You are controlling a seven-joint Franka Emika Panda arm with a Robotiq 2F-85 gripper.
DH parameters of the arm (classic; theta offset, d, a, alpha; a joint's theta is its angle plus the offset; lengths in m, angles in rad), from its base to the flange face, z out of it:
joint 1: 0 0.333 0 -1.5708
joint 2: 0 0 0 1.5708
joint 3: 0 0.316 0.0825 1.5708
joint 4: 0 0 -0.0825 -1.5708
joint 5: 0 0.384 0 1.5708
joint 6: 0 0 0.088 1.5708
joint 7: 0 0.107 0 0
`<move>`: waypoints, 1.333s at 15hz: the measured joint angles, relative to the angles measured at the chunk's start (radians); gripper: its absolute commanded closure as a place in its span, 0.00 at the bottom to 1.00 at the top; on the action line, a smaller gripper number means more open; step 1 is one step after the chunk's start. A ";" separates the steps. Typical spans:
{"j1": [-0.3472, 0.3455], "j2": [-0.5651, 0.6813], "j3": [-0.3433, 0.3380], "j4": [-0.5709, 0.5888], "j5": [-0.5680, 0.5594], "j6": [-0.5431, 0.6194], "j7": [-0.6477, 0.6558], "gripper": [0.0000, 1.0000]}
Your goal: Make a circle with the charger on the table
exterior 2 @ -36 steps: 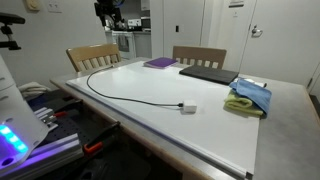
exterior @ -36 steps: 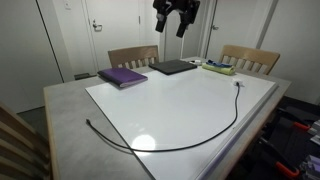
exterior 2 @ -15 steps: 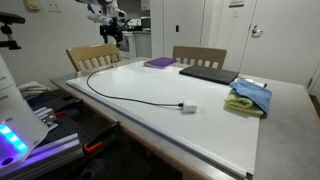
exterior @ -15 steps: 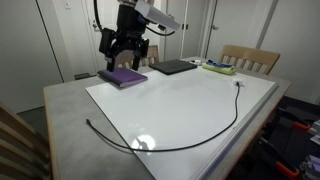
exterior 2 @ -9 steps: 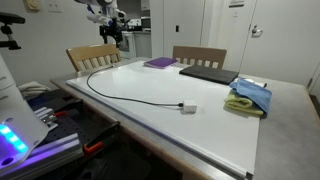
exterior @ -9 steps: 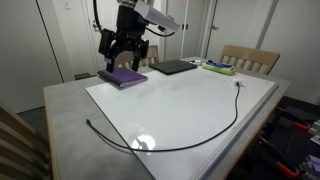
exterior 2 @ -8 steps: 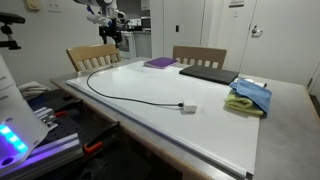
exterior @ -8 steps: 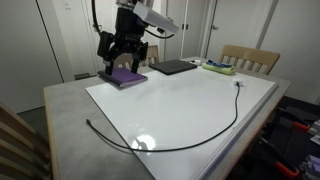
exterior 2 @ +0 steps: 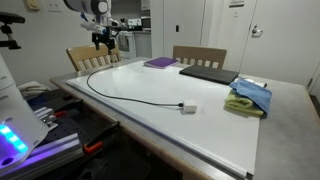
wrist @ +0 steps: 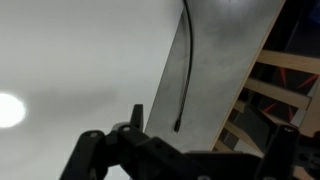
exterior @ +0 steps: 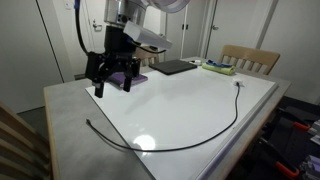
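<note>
The charger is a thin black cable lying in a long open curve on the table's white board, seen in both exterior views [exterior: 190, 148] [exterior 2: 140, 99]. One end rests on the grey strip of the table [exterior: 65, 110] [exterior 2: 290, 112]. In the wrist view the cable [wrist: 187, 70] runs down the grey strip and ends in a small plug. My gripper [exterior: 112, 86] [exterior 2: 103, 42] hangs open and empty above the table's left part, up from that cable end. Its dark fingers [wrist: 185, 160] frame the bottom of the wrist view.
A purple book [exterior: 142, 72] [exterior 2: 160, 62] and a dark laptop [exterior: 173, 67] [exterior 2: 208, 73] lie at the table's far edge. A blue and yellow cloth [exterior 2: 250, 97] lies near one corner. Wooden chairs [exterior: 250, 58] [exterior 2: 92, 55] [wrist: 280, 90] stand around the table.
The arm has swung from high over the far edge down and across, past the purple book, toward the grey strip near the cable's end. The cable has not moved.
</note>
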 measured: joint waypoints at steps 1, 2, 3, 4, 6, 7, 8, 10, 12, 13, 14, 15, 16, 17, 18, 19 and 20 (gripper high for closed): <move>0.004 0.018 0.000 0.014 0.000 0.000 -0.003 0.00; 0.008 0.037 0.000 0.030 -0.001 0.000 -0.007 0.00; 0.011 0.058 0.000 0.047 -0.003 0.001 -0.009 0.00; 0.015 0.080 -0.001 0.067 -0.006 0.001 -0.009 0.00; 0.028 0.129 -0.008 0.116 -0.030 0.001 -0.009 0.00; 0.037 0.152 -0.014 0.141 -0.047 -0.001 -0.009 0.00; 0.047 0.176 -0.019 0.169 -0.065 -0.002 -0.009 0.00; 0.073 0.221 -0.033 0.229 -0.105 -0.013 -0.009 0.00; 0.103 0.263 -0.049 0.290 -0.143 -0.038 -0.009 0.00; 0.118 0.282 -0.059 0.319 -0.162 -0.052 -0.008 0.00; 0.135 0.298 -0.070 0.346 -0.182 -0.067 -0.007 0.00; 0.150 0.312 -0.082 0.369 -0.201 -0.078 -0.005 0.00; 0.166 0.324 -0.096 0.391 -0.222 -0.080 -0.001 0.00; 0.180 0.336 -0.110 0.409 -0.241 -0.080 0.005 0.00; 0.193 0.348 -0.123 0.428 -0.253 -0.079 0.015 0.00; 0.202 0.360 -0.133 0.445 -0.260 -0.077 0.026 0.00; 0.209 0.370 -0.142 0.461 -0.261 -0.077 0.036 0.00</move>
